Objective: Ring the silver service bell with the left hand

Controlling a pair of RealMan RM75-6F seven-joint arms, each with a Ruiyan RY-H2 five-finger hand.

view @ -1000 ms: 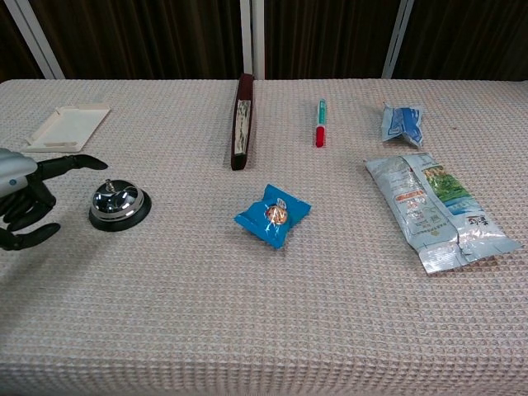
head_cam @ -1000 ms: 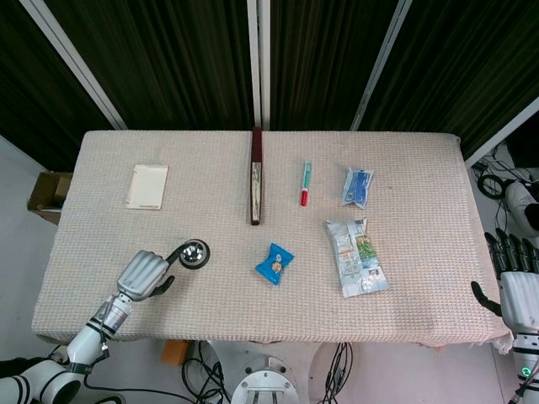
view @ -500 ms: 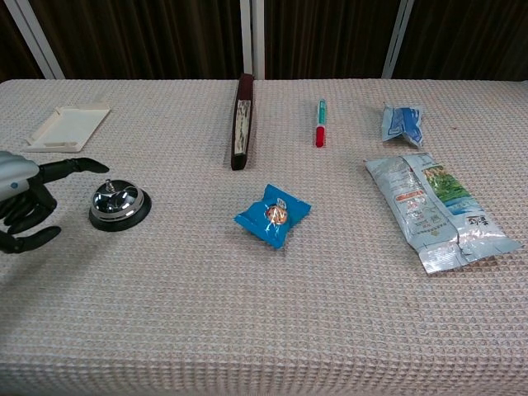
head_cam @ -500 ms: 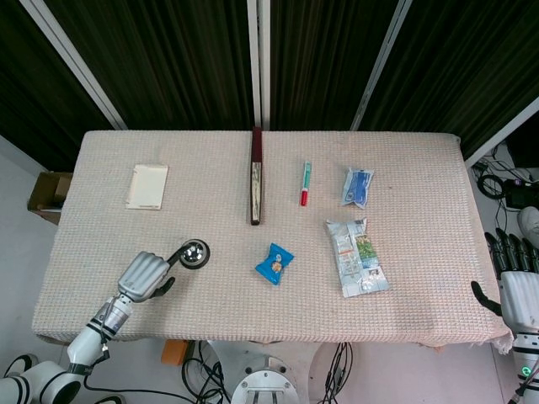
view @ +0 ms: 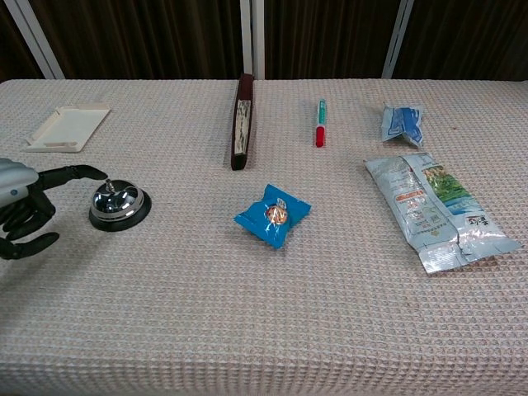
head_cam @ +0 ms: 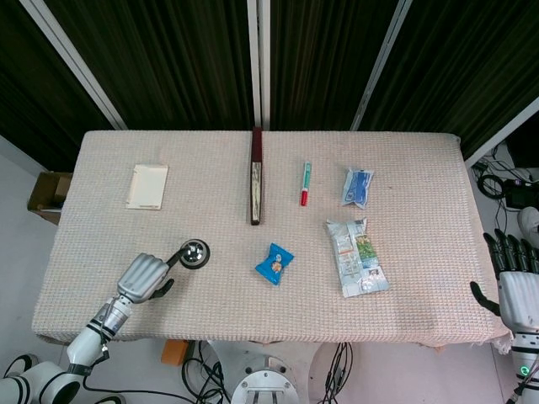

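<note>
1. Left hand (view: 23, 206) sits at the table's (head_cam: 421, 278) near-left corner, most fingers curled in on nothing, one finger (view: 74, 172) stretched out toward the bell (view: 120, 205).
2. That fingertip lies just beside the bell's top knob; whether it touches cannot be told from either view.
3. Seen from the head view, the left hand (head_cam: 143, 277) is just left of and nearer than the bell (head_cam: 194, 253).
4. Right hand (head_cam: 515, 282) hangs off the table's right edge, well apart from the bell, fingers upright and spread, holding nothing.
5. Right of the bell lies a blue snack packet (view: 272, 214); further right, a long silver bag (view: 436, 210).
6. Behind the bell, far off, lies a cream tray (view: 68, 127); a dark long box (view: 242, 121), a marker (view: 320, 122) and a small blue pouch (view: 403, 122) lie to its right.
</note>
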